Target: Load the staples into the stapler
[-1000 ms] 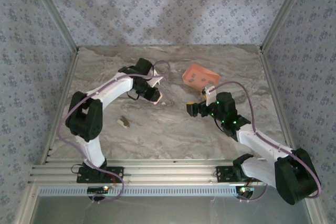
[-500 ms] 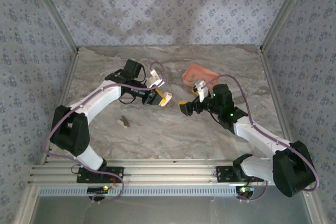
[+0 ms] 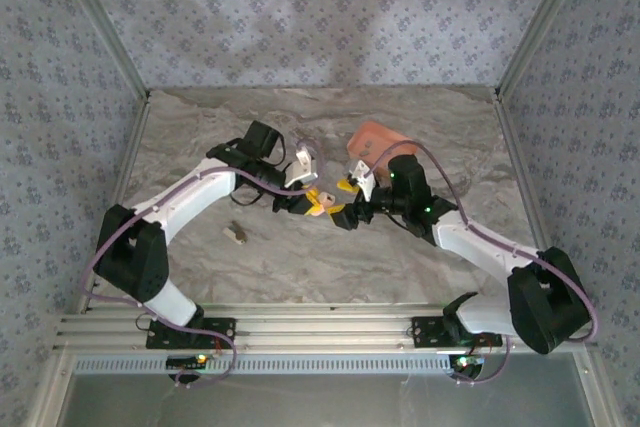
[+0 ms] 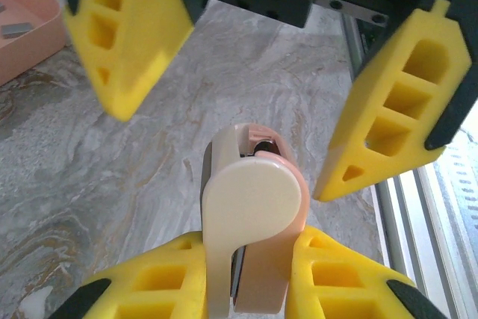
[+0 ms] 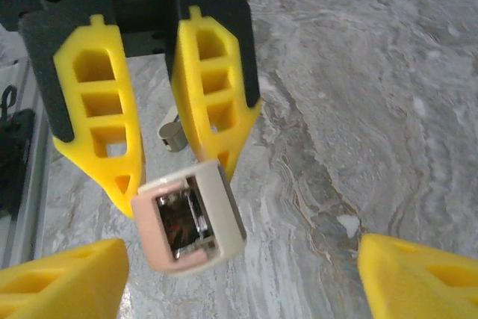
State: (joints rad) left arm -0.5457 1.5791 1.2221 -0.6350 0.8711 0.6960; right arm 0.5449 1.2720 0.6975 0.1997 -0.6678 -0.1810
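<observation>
1. Near edge. Ribbed aluminium rails carry both arm bases. Beyond them lies a wide band of bare table, a smooth, matt surface veined grey and beige like marble.

2. A small object with a round grey-brown end lies flat on the left half of this band. It sits under the left arm's reach, well apart from both pincers and from the table's edges.

3. Centre. The left gripper is pressed together on the stapler, with its yellow ribbed fingers clamping both flanks. The stapler is held above the table. It has a rounded cream top plate and a pale pink side shell, and bright metal shows inside its open end.

4. The right gripper faces it with its fingers spread wide. The stapler's free end sits between them, and no contact is visible.

5. Far side. The salmon-orange tray is rectangular with rounded corners and stands just behind the right wrist. The staples, small grey strips, lie in it.

6. Perimeter. Slanted aluminium posts and floral-patterned walls enclose the table, well apart from both pincers.
</observation>
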